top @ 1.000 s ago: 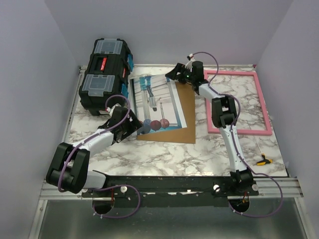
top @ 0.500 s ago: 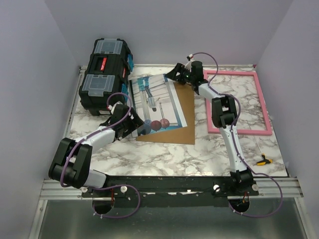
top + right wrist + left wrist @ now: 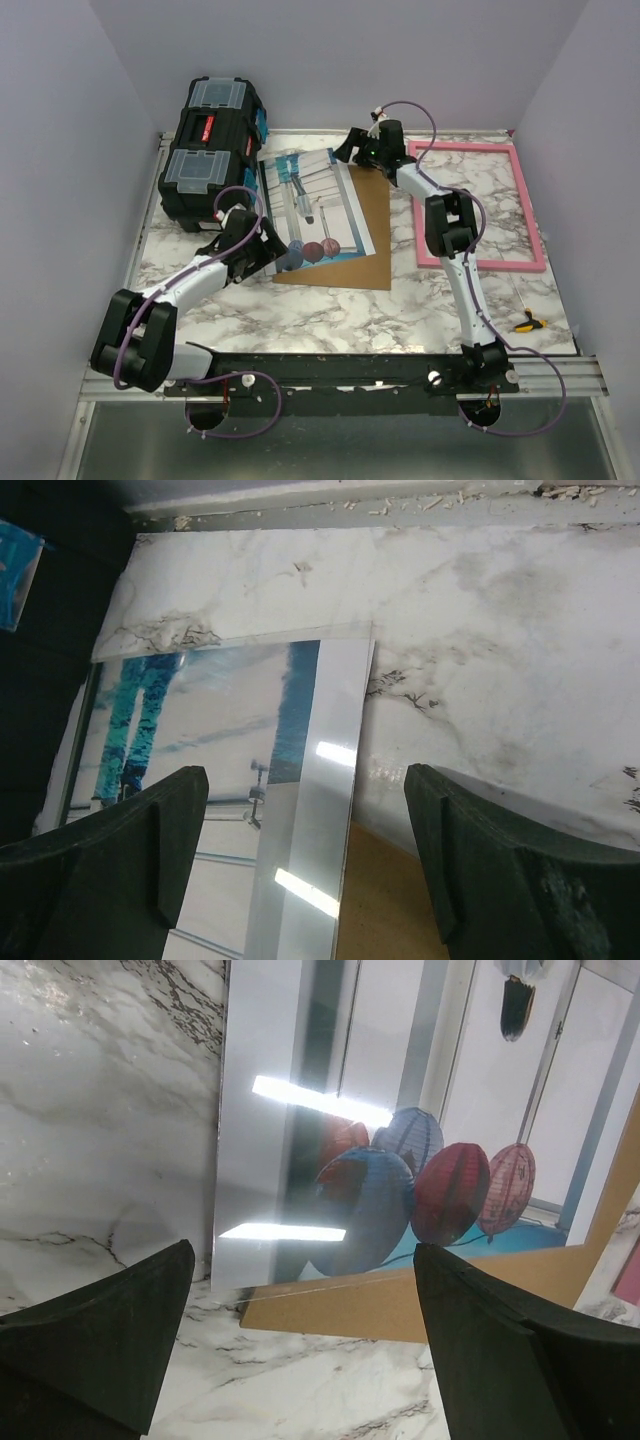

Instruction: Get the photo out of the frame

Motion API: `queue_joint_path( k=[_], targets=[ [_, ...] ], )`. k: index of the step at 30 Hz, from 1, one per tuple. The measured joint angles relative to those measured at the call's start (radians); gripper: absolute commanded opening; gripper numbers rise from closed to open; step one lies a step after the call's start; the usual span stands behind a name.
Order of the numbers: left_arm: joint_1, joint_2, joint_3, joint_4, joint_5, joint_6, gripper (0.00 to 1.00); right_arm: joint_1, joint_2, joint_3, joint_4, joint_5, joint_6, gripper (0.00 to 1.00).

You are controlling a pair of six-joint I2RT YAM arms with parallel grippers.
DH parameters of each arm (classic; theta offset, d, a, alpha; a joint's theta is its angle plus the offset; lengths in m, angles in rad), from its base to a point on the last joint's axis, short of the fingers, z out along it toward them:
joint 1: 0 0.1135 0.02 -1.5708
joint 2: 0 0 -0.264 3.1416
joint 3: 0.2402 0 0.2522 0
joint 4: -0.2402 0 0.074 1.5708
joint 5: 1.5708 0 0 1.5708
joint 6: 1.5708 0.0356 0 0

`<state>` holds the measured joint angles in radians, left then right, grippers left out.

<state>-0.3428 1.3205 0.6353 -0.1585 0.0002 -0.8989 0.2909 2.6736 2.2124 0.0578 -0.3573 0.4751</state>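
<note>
The left gripper [image 3: 277,256] is low over the white marble table [image 3: 330,310] with its two black fingers spread wide and nothing held between them. Whether the tips touch the table I cannot tell. Just ahead of this gripper lies the near left corner of the thin rectangular photo [image 3: 315,205], and in the left wrist view the red and blue balls are a little beyond the open fingers [image 3: 120,1330]. The photo lies flat on a plain brown backing board [image 3: 372,230], which comes out from under it on the near side and on the side away from the left gripper. At the far end of the photo is the right gripper [image 3: 352,148], its fingers also wide apart and gripping nothing. In the right wrist view the far corner of the photo [image 3: 300,730] sits between the two fingers [image 3: 110,870], with the brown board [image 3: 390,900] next to it. To the right of the right gripper, apart from the photo, the thin pink rectangular frame [image 3: 480,263] lies flat on the table. To the left of the right gripper, touching or nearly touching the photo's edge, stands a black plastic toolbox [image 3: 210,150].
</note>
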Motion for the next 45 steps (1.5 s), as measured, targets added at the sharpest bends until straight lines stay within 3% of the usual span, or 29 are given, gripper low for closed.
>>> queue_joint_path(
  k=[12, 30, 36, 42, 45],
  targets=[
    [0.0, 0.173, 0.118, 0.002, -0.008, -0.01, 0.91, 0.032, 0.055, 0.097, -0.031, -0.02, -0.068, 0.86],
    [-0.063, 0.285, 0.266, -0.13, -0.004, -0.029, 0.89, 0.045, -0.053, -0.109, 0.054, 0.006, -0.093, 0.8],
    [-0.084, 0.307, 0.298, -0.119, 0.038, 0.012, 0.91, 0.043, -0.097, -0.176, 0.065, 0.015, -0.106, 0.87],
    [-0.085, 0.177, 0.181, -0.076, 0.0, 0.016, 0.93, 0.048, -0.164, -0.224, -0.036, 0.068, -0.15, 0.99],
    [-0.085, 0.158, 0.193, -0.081, -0.015, 0.034, 0.95, 0.048, -0.22, -0.265, -0.107, 0.128, -0.18, 1.0]
  ],
)
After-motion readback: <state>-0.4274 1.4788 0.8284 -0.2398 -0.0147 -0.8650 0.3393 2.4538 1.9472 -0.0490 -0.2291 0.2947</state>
